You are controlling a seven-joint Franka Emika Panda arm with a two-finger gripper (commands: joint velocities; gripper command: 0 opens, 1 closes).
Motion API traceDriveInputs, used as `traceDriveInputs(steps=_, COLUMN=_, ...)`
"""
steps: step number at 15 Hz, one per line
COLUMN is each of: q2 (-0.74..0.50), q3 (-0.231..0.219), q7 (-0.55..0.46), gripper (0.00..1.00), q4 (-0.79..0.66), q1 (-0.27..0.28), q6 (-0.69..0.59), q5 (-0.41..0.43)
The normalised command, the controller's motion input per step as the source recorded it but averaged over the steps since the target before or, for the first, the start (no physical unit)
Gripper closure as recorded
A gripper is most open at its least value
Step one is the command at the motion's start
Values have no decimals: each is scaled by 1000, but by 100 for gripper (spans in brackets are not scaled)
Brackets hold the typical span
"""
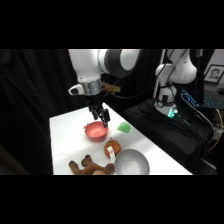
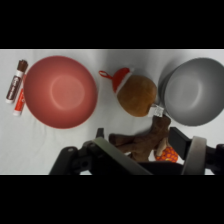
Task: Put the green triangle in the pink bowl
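Note:
The green triangle (image 1: 124, 127), a small light-green wedge, lies on the white table just right of the pink bowl (image 1: 96, 131). It is out of the wrist view. My gripper (image 1: 103, 119) hangs over the pink bowl's far rim, to the left of the triangle and apart from it. In the wrist view the pink bowl (image 2: 60, 91) is empty and fills the upper left. My gripper (image 2: 152, 156) rises from the bottom edge, open, its fingers (image 2: 194, 155) spread wide and holding nothing.
A larger grey bowl (image 1: 132, 162) (image 2: 197, 97) stands near the front. A round brown plush (image 2: 137, 95) with a red-white part lies between the bowls, and a brown plush animal (image 1: 90, 166) (image 2: 145, 140) lies at the front. A marker (image 2: 17, 86) lies beside the pink bowl.

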Motion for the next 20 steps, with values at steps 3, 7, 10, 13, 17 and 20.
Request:
traceDriveInputs(steps=3, q2=-36, q3=32, q7=10, gripper=0, q4=-19, q1=-27, q6=-5, q5=-17)
traceDriveInputs(steps=7, q2=-162, q3=21, q7=29, gripper=0, q4=-123, q1=-27, q6=30, q5=-41)
traceDriveInputs(steps=10, q2=-266, q3=3, q7=22, gripper=0, q4=-219, q1=-44, q6=48, q5=-40)
traceDriveInputs(steps=13, q2=-316, q3=-14, q7=1, gripper=0, q4=-276, q1=-57, q6=40, q5=-41)
traceDriveInputs(steps=17, q2=-336, q3=-26, q7=-55, gripper=0, q4=-321, q1=-74, q6=68, q5=0)
traceDriveInputs(steps=20, q2=-348, q3=-32, q7=-95, gripper=0, q4=-353, q1=-67, q6=109, q5=27)
